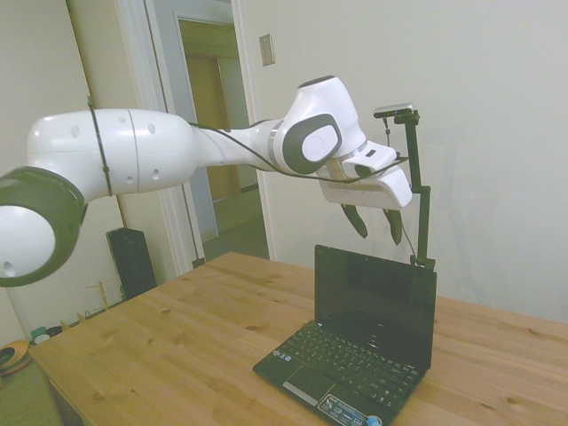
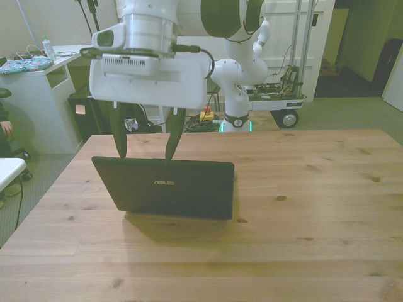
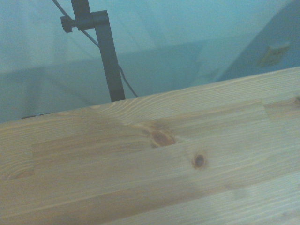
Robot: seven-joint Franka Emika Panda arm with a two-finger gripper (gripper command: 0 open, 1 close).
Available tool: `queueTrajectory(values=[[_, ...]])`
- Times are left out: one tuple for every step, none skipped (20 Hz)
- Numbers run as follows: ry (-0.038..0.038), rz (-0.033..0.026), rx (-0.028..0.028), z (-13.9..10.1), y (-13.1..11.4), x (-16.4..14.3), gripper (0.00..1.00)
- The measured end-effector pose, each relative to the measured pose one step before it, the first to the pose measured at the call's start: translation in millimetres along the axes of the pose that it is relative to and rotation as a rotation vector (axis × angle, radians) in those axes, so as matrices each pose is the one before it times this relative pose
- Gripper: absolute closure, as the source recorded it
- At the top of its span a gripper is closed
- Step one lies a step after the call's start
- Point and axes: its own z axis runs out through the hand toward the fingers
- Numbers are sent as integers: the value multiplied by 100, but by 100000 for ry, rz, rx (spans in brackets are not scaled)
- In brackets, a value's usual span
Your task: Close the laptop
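At the lower right of the side view the laptop (image 1: 364, 351) stands open on the table (image 1: 177, 337), its screen upright and dark, the keyboard facing the lower edge of the frame. In the front view I see only the back of the lid (image 2: 167, 187), left of the middle of the frame. My gripper (image 1: 375, 222) hangs just above the top edge of the lid, fingers (image 2: 119, 139) spread apart and pointing down, holding nothing. In the front view the fingertips seem to reach almost to the lid's edge, but I cannot tell if they touch it. The wrist view shows only bare wood, a dark stand pole and the wall beyond. I judge the task is at its beginning: the lid is fully open, and what is left is to push it from behind, down onto the keyboard.
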Motion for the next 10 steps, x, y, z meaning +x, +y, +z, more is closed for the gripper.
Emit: queueTrajectory(values=[[-1038, -43, -367, 803, -216, -2, 100], [-836, -61, -256, 712, -230, 6, 100], [-1111, 24, -94, 597, -182, -71, 100], [-773, 129, 165, 471, -120, -61, 100], [-604, 117, 260, 270, -111, -44, 100], [-525, 46, 147, 181, -70, -83, 100], [-382, 10, 22, 105, -34, -62, 100], [-377, -31, -3, 53, -43, -78, 100], [-542, 24, -22, 59, -29, -92, 100], [-302, -14, -85, 67, -8, -61, 100]])
